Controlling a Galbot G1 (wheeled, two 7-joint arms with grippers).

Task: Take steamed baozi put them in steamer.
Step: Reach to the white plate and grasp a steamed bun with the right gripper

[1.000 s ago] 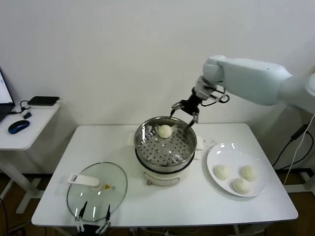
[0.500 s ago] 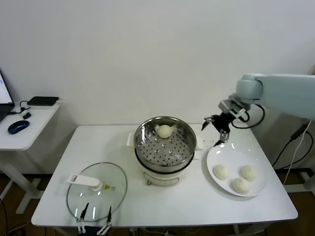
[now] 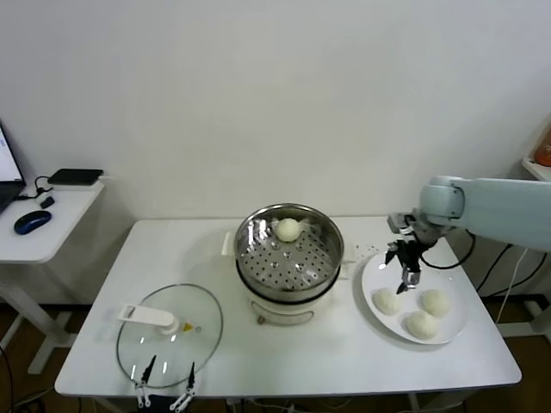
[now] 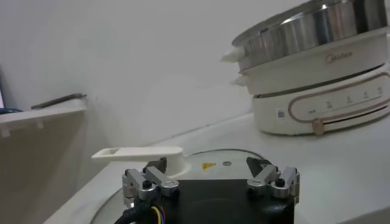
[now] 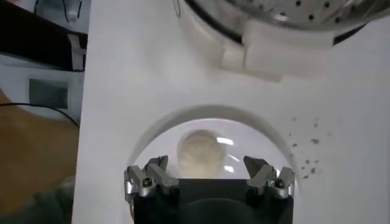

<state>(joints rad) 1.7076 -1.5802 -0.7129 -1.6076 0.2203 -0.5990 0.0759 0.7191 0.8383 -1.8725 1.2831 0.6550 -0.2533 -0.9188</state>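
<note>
— Where is the right gripper (image 3: 405,277) sitting?

— It is hanging over the white plate (image 3: 376,269) near the right edge of the counter (image 3: 344,361). Its jaws are apart, and they are holding nothing. They are pointing down at the bun nearest the steamer (image 3: 290,255).

— How many baozi are lying on the plate?

— Three baozi (image 3: 386,300) are lying there, close together. One more bao (image 3: 287,230) is sitting inside the steamer, on the tray with holes, at the back side.

— Where is the steamer standing?

— It is standing in the middle of the counter, a bit toward the back edge, just beside the plate.

— And the left gripper (image 4: 210,181)?

— It is waiting at the front edge, by the left corner, over the glass lid (image 3: 170,334). Its jaws are apart too, and empty.
</note>
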